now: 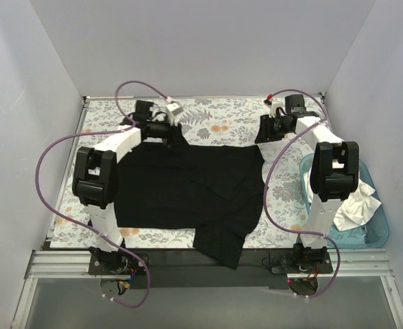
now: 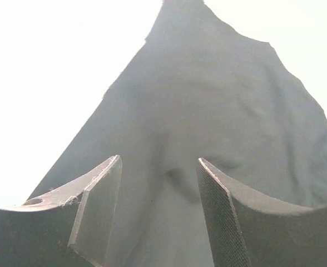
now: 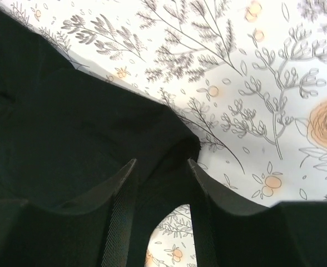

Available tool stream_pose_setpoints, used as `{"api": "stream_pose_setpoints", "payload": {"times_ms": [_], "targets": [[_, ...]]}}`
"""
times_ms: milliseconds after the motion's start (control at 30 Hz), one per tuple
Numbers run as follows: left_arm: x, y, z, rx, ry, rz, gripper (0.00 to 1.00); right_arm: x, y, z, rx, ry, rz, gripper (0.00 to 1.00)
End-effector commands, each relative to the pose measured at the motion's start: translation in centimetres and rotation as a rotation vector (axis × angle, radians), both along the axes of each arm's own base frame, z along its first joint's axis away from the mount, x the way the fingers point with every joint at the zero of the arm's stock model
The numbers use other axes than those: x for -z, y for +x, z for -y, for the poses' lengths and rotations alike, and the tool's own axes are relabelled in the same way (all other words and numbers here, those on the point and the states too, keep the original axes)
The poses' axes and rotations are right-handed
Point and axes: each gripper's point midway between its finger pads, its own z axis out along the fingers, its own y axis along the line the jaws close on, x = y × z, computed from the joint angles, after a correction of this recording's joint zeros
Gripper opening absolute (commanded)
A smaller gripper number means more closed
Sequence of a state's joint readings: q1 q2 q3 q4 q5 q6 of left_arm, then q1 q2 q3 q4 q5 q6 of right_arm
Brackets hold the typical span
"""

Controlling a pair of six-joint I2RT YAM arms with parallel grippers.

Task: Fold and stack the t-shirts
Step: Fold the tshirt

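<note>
From above, the black t-shirt (image 1: 188, 185) lies spread on the floral sheet (image 1: 215, 116) that covers the counter (image 1: 174, 256). One corner hangs over the near edge. My left gripper (image 1: 168, 131) is over the middle of the shirt's far edge and my right gripper (image 1: 266, 131) at its far right corner. I judge I need both far corners because the far edge is what I must carry toward me for the first fold, and taking it at both ends should keep it straight. The white t-shirts (image 1: 356, 205) are bunched in the tub (image 1: 383, 226) at my right, out of the way until this one is done.

From my left wrist, the black cloth fills the space between and beyond my fingers (image 2: 99, 194), with a small pucker close to the right one. The fingers stand well apart. I cannot tell whether they are pinching the cloth or only straddling it. The surroundings are washed out white.

From my right wrist, the fingers (image 3: 122, 206) sit closer together, and a ridge of the shirt's edge rises between them. A patch of the sheet shows underneath that ridge, so the cloth is off the sheet there. I take this gripper to be closing on the corner. The slack behind it suggests the far edge has not yet been drawn taut.
</note>
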State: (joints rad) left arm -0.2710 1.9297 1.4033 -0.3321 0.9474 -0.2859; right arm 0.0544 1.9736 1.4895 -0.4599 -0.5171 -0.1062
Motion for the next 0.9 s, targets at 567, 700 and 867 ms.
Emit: {"api": "stream_pose_setpoints", "payload": {"times_ms": [567, 700, 867], "targets": [[8.4, 6.3, -29.7, -0.978, 0.348, -0.400, 0.54, 6.4, -2.2, -0.4, -0.125, -0.506, -0.033, 0.42], [10.6, 5.7, -30.4, -0.996, 0.407, -0.445, 0.54, 7.9, -2.2, 1.2, -0.143, -0.591, -0.063, 0.42], [12.3, 5.6, -31.4, -1.027, 0.460, -0.472, 0.52, 8.9, 0.0, 2.6, -0.140, -0.665, -0.052, 0.42]]}}
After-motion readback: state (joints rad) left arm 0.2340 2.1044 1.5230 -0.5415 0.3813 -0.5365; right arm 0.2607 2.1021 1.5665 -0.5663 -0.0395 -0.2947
